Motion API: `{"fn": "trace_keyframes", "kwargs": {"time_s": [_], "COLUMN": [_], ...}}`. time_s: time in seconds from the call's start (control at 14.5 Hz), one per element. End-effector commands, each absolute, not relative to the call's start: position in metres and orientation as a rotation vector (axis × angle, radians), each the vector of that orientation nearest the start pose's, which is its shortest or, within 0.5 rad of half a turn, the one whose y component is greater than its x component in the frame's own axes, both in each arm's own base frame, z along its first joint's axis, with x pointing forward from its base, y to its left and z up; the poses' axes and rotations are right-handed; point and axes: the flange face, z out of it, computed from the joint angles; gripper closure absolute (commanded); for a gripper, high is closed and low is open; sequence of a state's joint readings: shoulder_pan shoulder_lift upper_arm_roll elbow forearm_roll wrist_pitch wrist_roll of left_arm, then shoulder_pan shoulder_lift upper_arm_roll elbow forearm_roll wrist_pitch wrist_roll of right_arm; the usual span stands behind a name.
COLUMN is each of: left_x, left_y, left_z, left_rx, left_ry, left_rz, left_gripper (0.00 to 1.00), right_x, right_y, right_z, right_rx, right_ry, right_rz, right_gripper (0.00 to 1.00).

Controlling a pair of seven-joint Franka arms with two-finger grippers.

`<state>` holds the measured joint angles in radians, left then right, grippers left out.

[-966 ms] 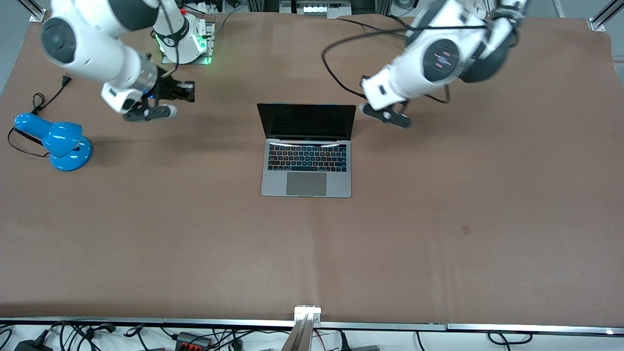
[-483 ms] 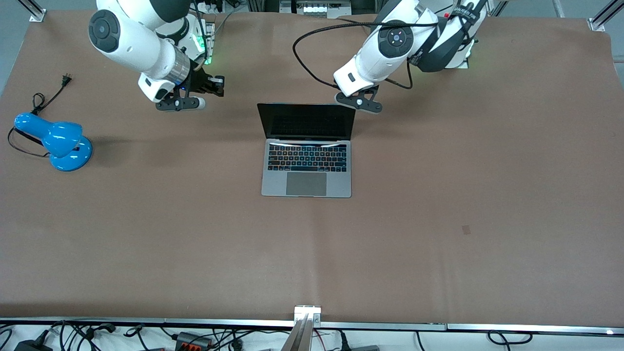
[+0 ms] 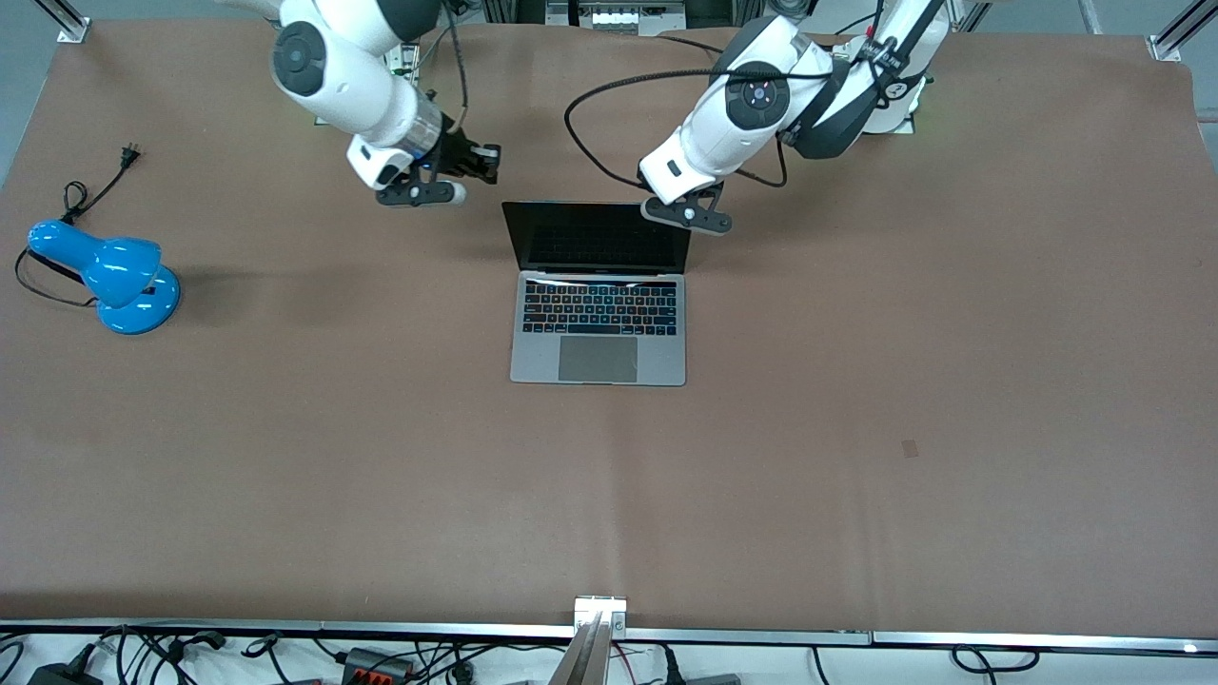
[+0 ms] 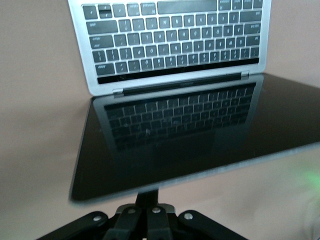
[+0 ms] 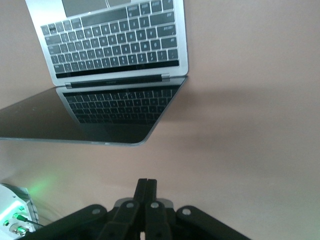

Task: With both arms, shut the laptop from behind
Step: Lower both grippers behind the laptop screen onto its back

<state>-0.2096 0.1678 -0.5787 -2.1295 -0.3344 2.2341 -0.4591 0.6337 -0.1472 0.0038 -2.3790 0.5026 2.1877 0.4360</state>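
Observation:
The laptop (image 3: 599, 328) lies open in the middle of the table, its black screen (image 3: 599, 236) upright and facing the front camera. My left gripper (image 3: 687, 214) is shut and empty at the lid's top corner toward the left arm's end. In the left wrist view its shut fingers (image 4: 147, 194) meet the lid's top edge, above the screen (image 4: 175, 135). My right gripper (image 3: 419, 194) is shut and empty over the table, beside the lid toward the right arm's end. In the right wrist view its fingers (image 5: 147, 189) are apart from the lid corner (image 5: 145, 137).
A blue desk lamp (image 3: 107, 273) with a black cord lies at the right arm's end of the table. The right arm's green-lit base (image 5: 12, 215) shows near its gripper. Brown mat (image 3: 856, 381) covers the table.
Both grippers have moved toward the laptop lid. The right came in from the lamp's end; the left reached the lid's top corner. The laptop has not moved.

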Motion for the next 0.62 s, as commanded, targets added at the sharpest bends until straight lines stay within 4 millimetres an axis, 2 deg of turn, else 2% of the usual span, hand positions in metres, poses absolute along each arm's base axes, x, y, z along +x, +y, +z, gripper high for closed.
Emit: {"fn": "trace_keyframes", "kwargs": {"time_s": [0.0,0.14,0.28,0.55], "left_x": [0.398,0.402,0.414,0.427], "left_y": [-0.402,-0.401,-0.400,-0.404], "left_z": [0.334,0.329,0.329,0.327], "left_rx": [-3.398,-3.380,-3.375,-3.394], "left_ry": [0.150,0.181,0.201,0.188], "left_rz": [0.388,0.367,0.336,0.340], "left_gripper": [0.99,0.99,0.99,0.99], "right_x": [0.358,0.348,0.353,0.359], "right_y": [0.301,0.307,0.309,0.316], "right_z": [0.371,0.365,0.352,0.338], "right_rx": [-2.788,-2.799,-2.808,-2.815], "right_ry": [0.184,0.169,0.207,0.208], "right_rz": [0.376,0.388,0.378,0.335], "right_gripper": [1.00,1.00,1.00,1.00]}}
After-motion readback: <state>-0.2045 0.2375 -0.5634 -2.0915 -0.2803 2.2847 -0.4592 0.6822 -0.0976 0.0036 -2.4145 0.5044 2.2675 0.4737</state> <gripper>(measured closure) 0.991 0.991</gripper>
